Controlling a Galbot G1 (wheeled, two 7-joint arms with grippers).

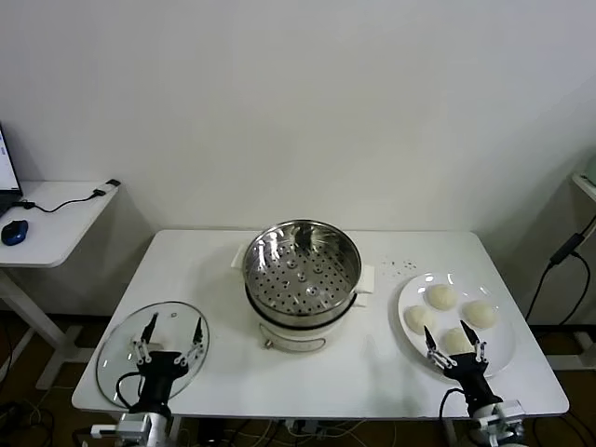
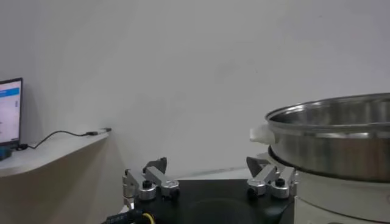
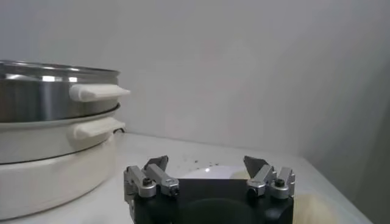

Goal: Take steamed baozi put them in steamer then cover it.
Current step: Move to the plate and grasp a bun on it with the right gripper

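The steamer [image 1: 302,270], a shiny steel basket with a perforated floor, sits empty on its white pot base [image 1: 296,333] at the table's middle. Four cream-white baozi lie on a white plate [image 1: 503,343] at the right; the nearest baozi [image 1: 455,343] is under my right gripper [image 1: 447,328], which is open and empty over the plate's front. The glass cover [image 1: 119,346] lies flat at the front left. My left gripper [image 1: 174,321] is open above it and partly hides its handle. The steamer also shows in the left wrist view [image 2: 335,137] and the right wrist view [image 3: 49,91].
The white table [image 1: 307,386] carries everything. A side desk [image 1: 56,219] with a blue mouse [image 1: 13,231] and a cable stands to the left. A cable [image 1: 563,251] hangs at the right edge. The wall is close behind.
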